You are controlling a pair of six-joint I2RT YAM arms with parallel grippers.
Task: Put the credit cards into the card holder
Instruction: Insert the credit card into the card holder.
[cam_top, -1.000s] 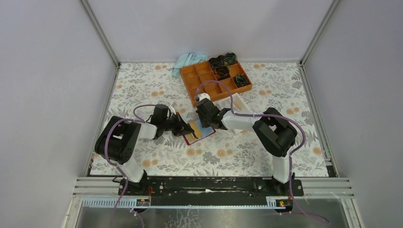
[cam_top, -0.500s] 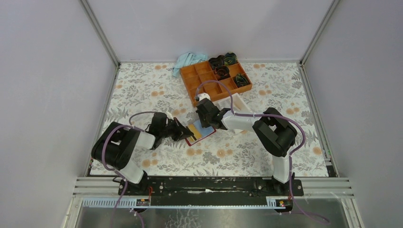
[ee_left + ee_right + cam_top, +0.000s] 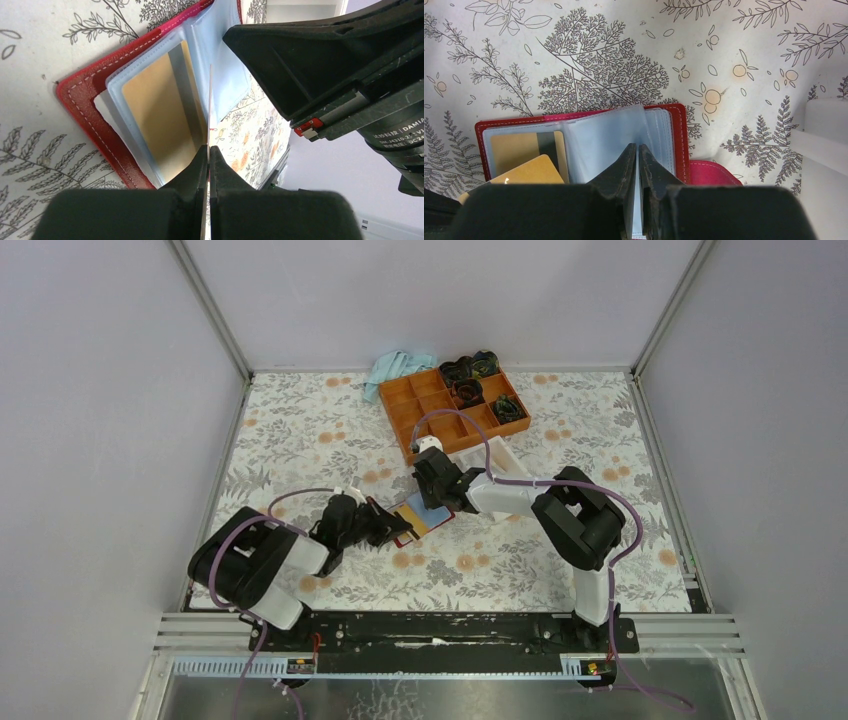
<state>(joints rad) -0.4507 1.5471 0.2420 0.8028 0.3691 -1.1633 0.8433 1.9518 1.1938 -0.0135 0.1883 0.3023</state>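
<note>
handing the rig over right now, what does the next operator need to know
Left gripper: shut on a tan-gold card, held edge-on over the open card holder.
Right gripper: shut on a clear sleeve of the holder.
Done: another gold card sits in a sleeve.
Left: slide the held card into a free sleeve and release; any further cards are not visible.
</note>
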